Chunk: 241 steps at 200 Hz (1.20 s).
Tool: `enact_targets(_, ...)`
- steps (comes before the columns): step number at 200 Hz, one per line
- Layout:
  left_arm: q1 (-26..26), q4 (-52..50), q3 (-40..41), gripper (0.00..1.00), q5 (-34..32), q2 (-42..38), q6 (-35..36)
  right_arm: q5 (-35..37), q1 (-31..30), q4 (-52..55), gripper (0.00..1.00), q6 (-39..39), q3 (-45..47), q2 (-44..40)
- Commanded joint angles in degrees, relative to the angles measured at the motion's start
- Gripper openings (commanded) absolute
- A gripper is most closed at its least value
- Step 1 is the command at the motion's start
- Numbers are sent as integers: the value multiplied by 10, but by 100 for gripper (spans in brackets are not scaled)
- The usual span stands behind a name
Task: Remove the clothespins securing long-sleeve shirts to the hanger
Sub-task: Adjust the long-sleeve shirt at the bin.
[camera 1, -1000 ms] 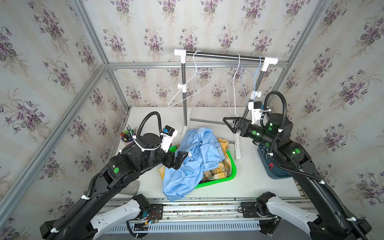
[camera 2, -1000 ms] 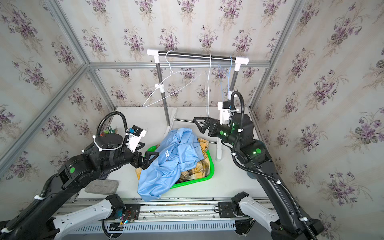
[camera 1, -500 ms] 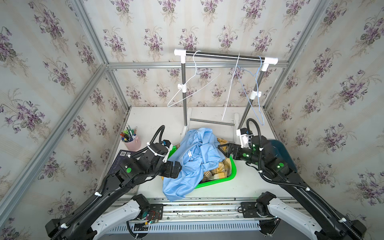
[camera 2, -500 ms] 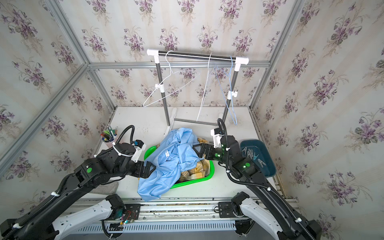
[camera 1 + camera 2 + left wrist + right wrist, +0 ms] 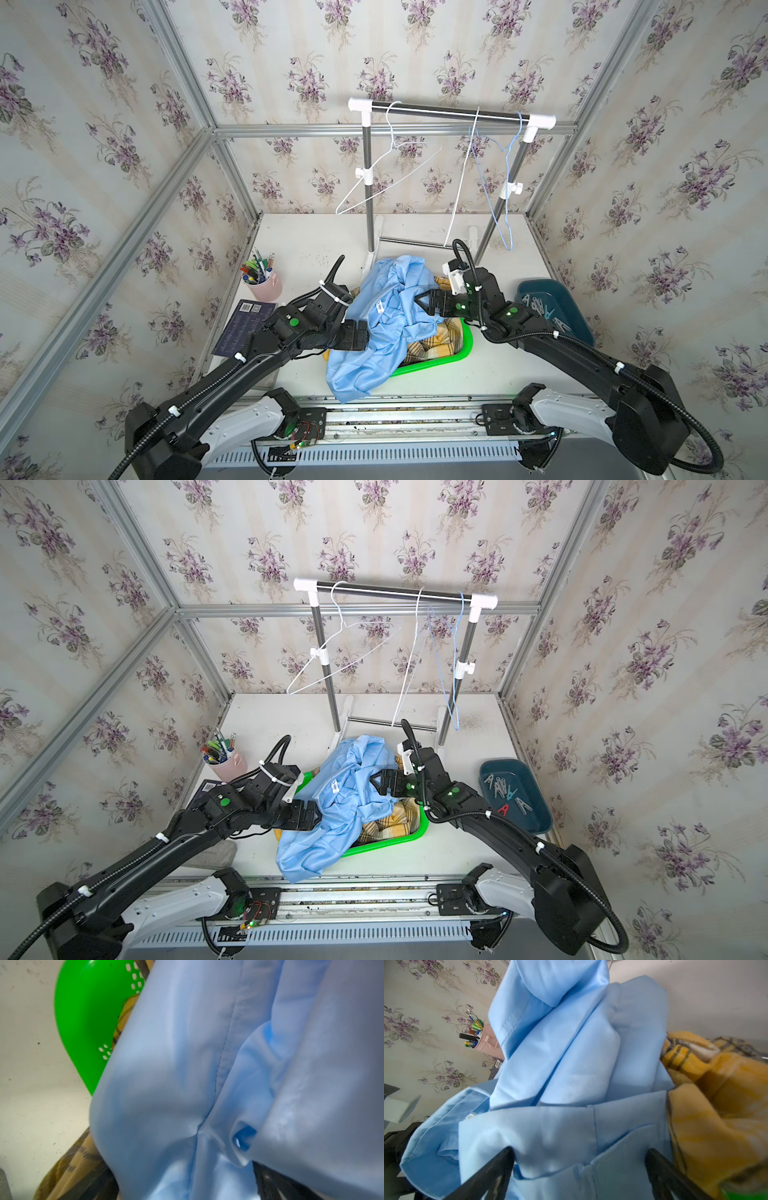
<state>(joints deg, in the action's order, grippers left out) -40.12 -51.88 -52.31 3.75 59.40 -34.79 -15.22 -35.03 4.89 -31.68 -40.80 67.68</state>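
Shirt [image 5: 390, 307], light blue, mid-frame: soft, limp, slippery; best pinched at a seam fold. Right gripper [image 5: 579, 1150] jaws spread astride it; left gripper [image 5: 365, 332] jaws cloth-hidden, cannot tell.

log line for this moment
hangers bare | clothespins in tray | blue shirt over green basket | right gripper open at shirt | left gripper at shirt, jaws unclear

smooth blue cloth shirt [image 5: 390, 307], glossy green plastic basket [image 5: 467, 340], perhaps fleecy yellow plaid shirt [image 5: 726, 1105], metal rail [image 5: 436, 111]
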Motion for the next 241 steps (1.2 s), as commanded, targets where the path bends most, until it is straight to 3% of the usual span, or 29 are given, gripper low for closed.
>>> enact_targets(1, 0, 37, 2, 79, 34, 25, -10, -10, -1, -47, 97, 6, -3, 24)
enact_targets(21, 0, 58, -6, 46, 56, 54, -10, -23, -1, -68, 93, 1, 4, 42)
enact_targets(59, -1, 84, -42, 0, 81, 107, 1, -36, -1, -85, 88, -1, 14, 44)
enact_targets(131, -18, 152, -140, 0, 90, 250, 32, -61, -1, -97, 77, -35, 73, -19)
enact_targets(163, -15, 184, -133, 0, 70, 328, 43, -51, -23, -82, 70, -35, 100, -43)
enact_targets(197, -14, 220, -108, 0, 48, 370, 51, -26, -99, -94, 67, -67, 127, -31)
enact_targets(241, -25, 303, -88, 0, 49, 434, 72, -33, -130, -192, 64, -124, 184, 28)
